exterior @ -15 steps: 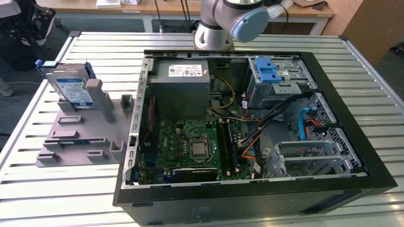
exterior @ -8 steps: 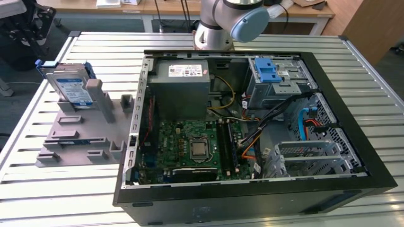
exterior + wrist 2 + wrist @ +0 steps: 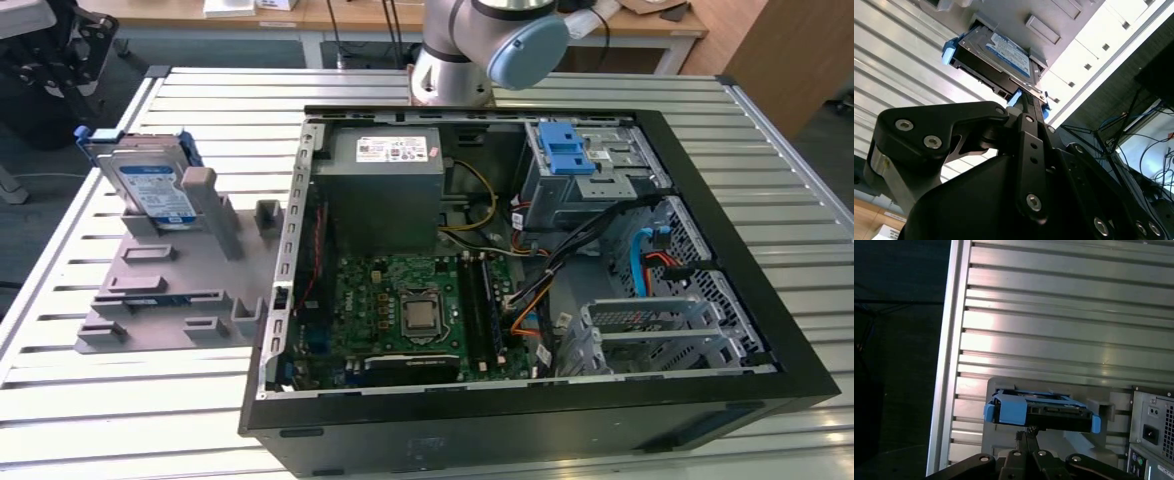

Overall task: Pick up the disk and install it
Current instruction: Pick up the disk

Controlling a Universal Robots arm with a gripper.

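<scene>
Disk [image 3: 151, 186] stands on edge in a grey fixture [image 3: 147, 305] on the bench [image 3: 220, 100], long axis roughly upright, label towards the exterior camera. Gripper [image 3: 1026, 432] pressed together, holding nothing.

This looks like a robotics lab or workshop bench. A slatted aluminium tabletop [image 3: 134, 400] carries an opened desktop computer case [image 3: 507, 430] at the frame's centre, with a grey fixture plate [image 3: 147, 300] to its left. A robot arm [image 3: 467, 50] is mounted at the upper centre. Wooden desks [image 3: 334, 18] line the top edge, and loose cables [image 3: 1134, 140] hang at the right of the second wrist view.
</scene>
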